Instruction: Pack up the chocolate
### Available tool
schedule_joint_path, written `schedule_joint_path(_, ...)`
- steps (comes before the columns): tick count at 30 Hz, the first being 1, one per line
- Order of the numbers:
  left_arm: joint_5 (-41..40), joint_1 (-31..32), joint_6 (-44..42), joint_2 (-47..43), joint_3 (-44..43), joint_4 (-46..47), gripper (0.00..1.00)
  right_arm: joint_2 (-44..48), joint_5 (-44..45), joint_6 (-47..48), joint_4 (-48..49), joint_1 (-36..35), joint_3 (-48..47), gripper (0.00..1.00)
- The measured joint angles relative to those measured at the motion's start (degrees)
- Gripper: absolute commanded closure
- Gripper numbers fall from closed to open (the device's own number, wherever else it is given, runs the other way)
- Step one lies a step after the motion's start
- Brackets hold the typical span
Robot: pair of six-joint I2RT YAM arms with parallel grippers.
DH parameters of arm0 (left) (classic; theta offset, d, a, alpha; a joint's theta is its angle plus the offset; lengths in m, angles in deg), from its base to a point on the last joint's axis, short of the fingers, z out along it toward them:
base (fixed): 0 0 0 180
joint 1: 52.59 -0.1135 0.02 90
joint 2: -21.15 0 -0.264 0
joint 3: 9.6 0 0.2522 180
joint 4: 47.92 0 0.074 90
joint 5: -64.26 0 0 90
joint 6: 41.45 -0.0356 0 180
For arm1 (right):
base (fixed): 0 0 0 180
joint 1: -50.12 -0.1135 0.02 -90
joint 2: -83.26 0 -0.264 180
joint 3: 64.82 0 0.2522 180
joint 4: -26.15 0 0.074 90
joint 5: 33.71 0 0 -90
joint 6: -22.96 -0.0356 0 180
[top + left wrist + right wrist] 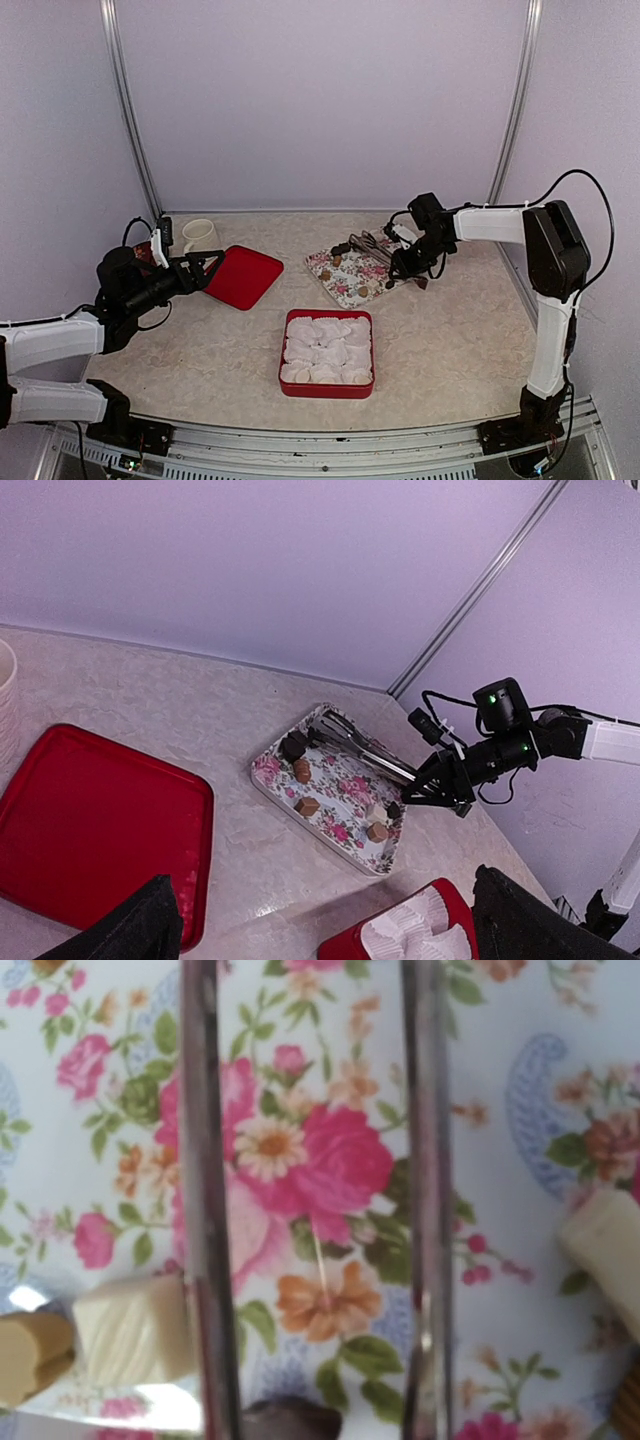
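The chocolate lies as several small pieces on a floral tray: a dark piece, tan pieces and a white piece. My right gripper is shut on the handle end of metal tongs, low over the tray's right end. In the right wrist view the two tong arms stand apart over the tray. A dark piece sits between them at the bottom edge and a white piece lies just left. My own fingers do not show there. My left gripper is open and empty beside the red lid.
A red box filled with white crinkled paper cups stands at the centre front. A cream mug stands behind the red lid at the back left. Purple walls close in the table at the back and sides.
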Motion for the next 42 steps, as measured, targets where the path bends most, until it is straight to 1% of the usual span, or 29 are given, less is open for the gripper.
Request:
schedule_joint_path(6,0.0,-0.2,0.0,0.1,0.0,0.0,0.01,-0.3,-1.8,0.2,-0.2,0.0,0.1,0.66)
schedule_joint_path(14,0.0,-0.3,0.0,0.2,0.2,0.2,0.01,-1.9,-2.6,0.2,-1.0,0.0,-0.1,0.65)
schedule_joint_path(20,0.1,-0.4,0.0,0.8,0.2,0.9,0.01,-3.2,-1.8,0.3,-2.6,0.0,-2.4,0.67)
schedule_joint_path(30,0.3,-0.8,0.0,0.8,0.7,1.3,0.01,-4.7,-1.2,1.2,-4.8,0.0,-6.8,0.76)
schedule_joint_path(38,0.5,-1.1,0.0,0.6,1.2,1.3,0.01,-4.4,-1.3,1.8,-5.9,0.0,-6.5,0.81)
schedule_joint_path(42,0.7,-1.1,0.1,0.6,1.2,1.3,0.01,-1.5,-1.5,1.8,-6.0,0.0,-3.5,0.81)
